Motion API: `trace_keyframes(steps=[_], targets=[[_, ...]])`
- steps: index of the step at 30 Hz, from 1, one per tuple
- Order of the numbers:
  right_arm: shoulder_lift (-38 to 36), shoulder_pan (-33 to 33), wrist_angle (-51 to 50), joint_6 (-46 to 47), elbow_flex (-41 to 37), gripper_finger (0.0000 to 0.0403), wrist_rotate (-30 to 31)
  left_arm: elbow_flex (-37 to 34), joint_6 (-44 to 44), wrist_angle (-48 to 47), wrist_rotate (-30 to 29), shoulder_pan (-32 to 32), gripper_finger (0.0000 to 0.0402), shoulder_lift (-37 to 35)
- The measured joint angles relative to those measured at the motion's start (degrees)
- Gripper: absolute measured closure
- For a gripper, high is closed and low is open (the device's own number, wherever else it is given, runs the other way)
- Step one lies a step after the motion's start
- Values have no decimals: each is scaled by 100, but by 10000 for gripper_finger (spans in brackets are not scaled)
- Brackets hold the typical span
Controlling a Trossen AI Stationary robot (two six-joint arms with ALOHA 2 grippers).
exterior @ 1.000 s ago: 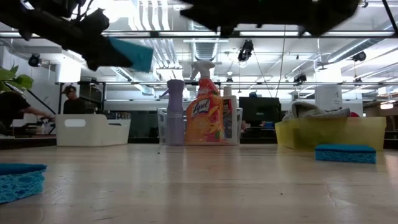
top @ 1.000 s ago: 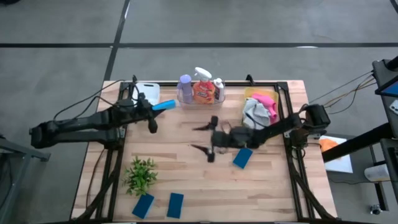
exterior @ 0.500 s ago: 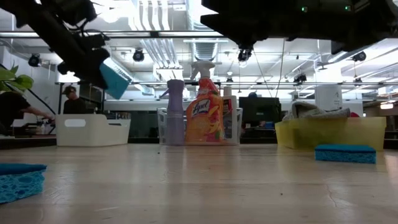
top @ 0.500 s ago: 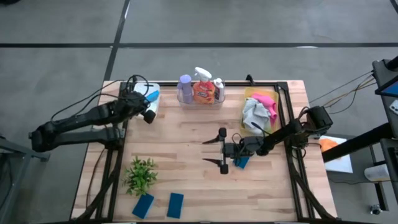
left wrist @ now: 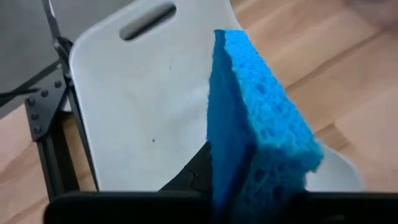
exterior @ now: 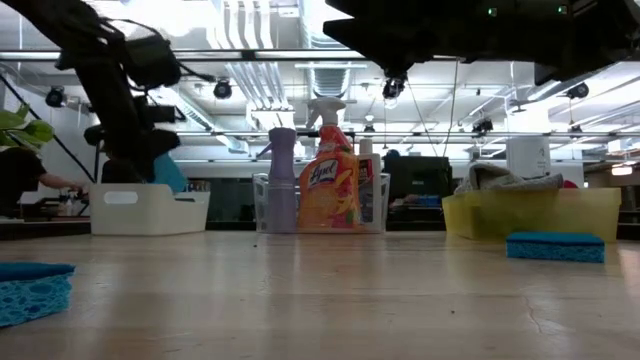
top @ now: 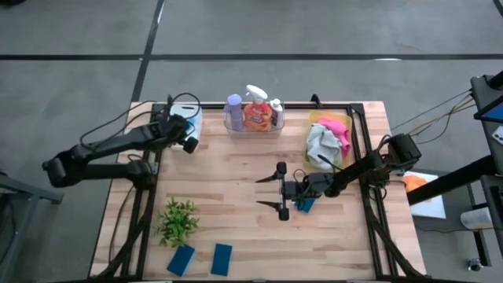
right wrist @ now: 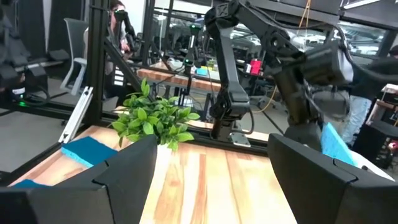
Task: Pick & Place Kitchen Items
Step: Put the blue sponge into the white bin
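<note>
left tool (top: 183,132): over the white tray (top: 194,112) at upper left of the high view, moved there from just beside the tray over the last second. Clamped on a blue sponge (left wrist: 258,134); the sponge stands on edge between the fingers, just above the tray floor. Grip looks about to ease, release not visible yet.
low view: the sponge has dropped from high up to rim level of the white tray.
right tool (top: 277,189): centre of the worktop (top: 236,228), fingers spread wide, holding nothing. Pulled back toward centre right a second ago, parked since. Second blue sponge (top: 305,203) lies just beside it on the wrist side, mostly hidden under the arm.
remaining sponges: two (top: 201,259) at lower left, near the plant (top: 178,221).
bottles: purple, orange spray and small white, all in the clear tray (top: 253,126), top centre.
cloths: pink and grey in the yellow tray (top: 316,119), upper right.
meaning: sponge one is a release away from placed; three left on the worktop.
</note>
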Motion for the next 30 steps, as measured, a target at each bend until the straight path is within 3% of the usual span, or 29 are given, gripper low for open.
trace_keyframes(steps=[7,15,26,30], targets=[[-13,0,0,-39,0,94,0,2,-1,30,1,10,361,514],[-13,0,-9,-39,0,94,-1,4,-32,48,0,10,339,408],[-13,-4,-46,-39,0,94,-8,14,-151,-44,-178,15,143,-18],[-13,-4,-70,-39,0,94,-7,139,-130,-14,-161,15,99,-230]])
